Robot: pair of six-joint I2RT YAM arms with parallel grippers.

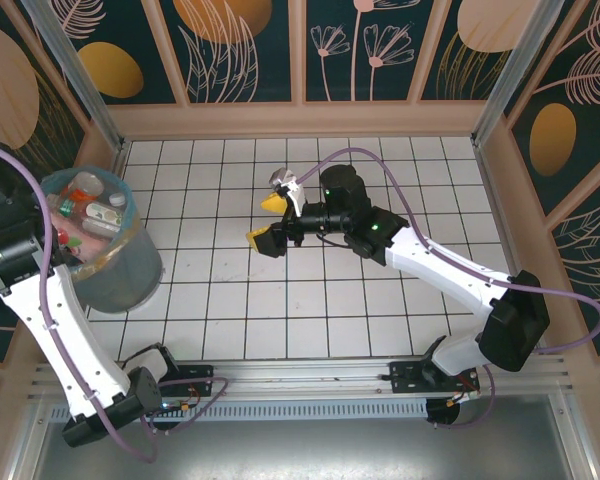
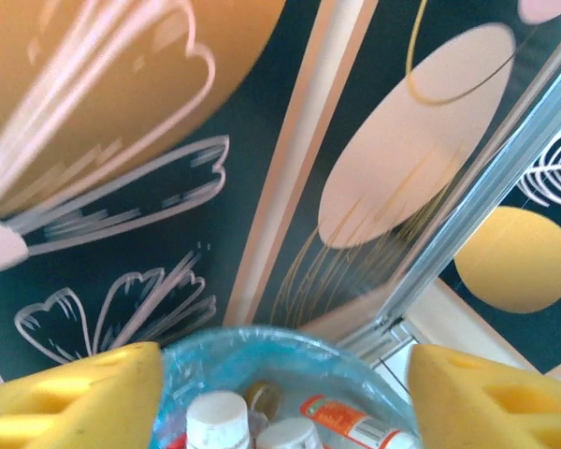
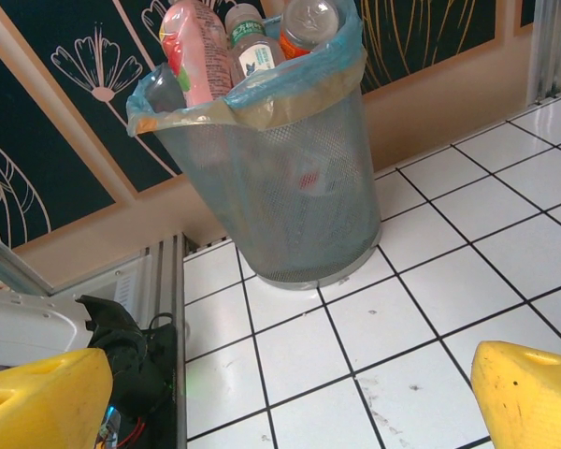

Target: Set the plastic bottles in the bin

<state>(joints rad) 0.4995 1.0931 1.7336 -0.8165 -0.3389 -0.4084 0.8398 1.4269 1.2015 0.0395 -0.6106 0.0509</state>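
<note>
Plastic bottles (image 3: 203, 51) inside grey bin (image 3: 290, 196)

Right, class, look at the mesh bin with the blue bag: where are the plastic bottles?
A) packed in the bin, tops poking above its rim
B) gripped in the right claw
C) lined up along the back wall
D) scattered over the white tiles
A: the plastic bottles stand crammed inside the bin, their caps and shoulders rising above its bag-lined rim.

The bin (image 3: 299, 196) is metal mesh, its liner (image 3: 262, 98) thin translucent plastic
</note>
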